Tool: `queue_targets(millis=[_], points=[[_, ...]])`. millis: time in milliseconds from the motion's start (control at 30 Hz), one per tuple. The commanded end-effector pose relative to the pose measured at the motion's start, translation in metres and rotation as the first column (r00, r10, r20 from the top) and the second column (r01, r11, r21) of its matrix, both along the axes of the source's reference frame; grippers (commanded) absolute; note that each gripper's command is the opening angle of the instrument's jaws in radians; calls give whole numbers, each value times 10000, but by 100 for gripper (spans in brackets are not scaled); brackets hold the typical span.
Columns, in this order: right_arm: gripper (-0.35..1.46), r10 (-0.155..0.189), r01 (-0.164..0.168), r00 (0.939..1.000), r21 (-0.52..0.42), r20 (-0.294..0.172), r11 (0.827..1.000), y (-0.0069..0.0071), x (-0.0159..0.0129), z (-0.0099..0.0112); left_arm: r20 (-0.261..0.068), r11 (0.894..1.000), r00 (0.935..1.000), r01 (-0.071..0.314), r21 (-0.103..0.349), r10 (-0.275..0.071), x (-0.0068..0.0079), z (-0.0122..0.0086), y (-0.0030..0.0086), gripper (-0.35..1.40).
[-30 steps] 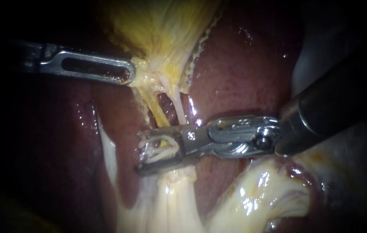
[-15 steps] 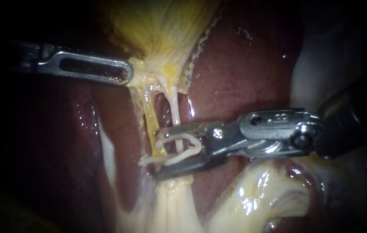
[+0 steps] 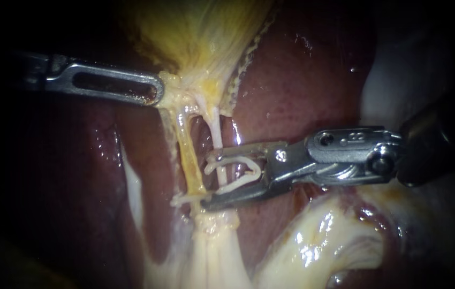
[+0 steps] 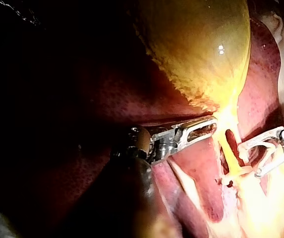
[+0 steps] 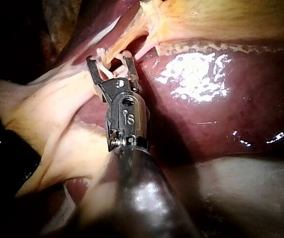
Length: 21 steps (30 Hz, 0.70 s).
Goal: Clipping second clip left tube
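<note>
Endoscope view: left instrument (image 3: 155,92) grips gallbladder (image 3: 201,32); right instrument's (image 3: 209,183) jaws hold a clip (image 3: 238,160) beside left tube (image 3: 184,150); it should next straddle that tube.

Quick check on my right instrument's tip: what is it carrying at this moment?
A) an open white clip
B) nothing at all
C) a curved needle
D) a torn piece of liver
A: an open white clip sits in the tip of the right instrument, its two arms spread apart.
</note>
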<state>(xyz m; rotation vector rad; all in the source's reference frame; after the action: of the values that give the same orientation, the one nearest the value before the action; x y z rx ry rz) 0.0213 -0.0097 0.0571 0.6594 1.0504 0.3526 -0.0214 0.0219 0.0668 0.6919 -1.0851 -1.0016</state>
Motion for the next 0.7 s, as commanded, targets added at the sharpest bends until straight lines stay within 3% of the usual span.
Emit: queue_targets(millis=[33,267,467,567,700], points=[[45,1,-1,10000,-28,5,10000,0,1,5,-5,10000,10000,7,1,-7,0,0,0,-35],[46,3,-3,10000,-146,25,9999,1,1,35,-6,10000,10000,8,1,-8,0,0,0,-35],[46,17,-16,10000,-212,26,9998,5,7,43,-6,10000,10000,9,1,-9,-1,1,0,-35],[46,129,-129,9999,-52,86,9999,6,17,43,-12,10000,10000,18,-2,-18,-3,1,1,-35],[48,541,-530,9982,405,-272,9978,1,33,39,-19,10000,10000,27,-5,-27,-4,2,1,-35]])
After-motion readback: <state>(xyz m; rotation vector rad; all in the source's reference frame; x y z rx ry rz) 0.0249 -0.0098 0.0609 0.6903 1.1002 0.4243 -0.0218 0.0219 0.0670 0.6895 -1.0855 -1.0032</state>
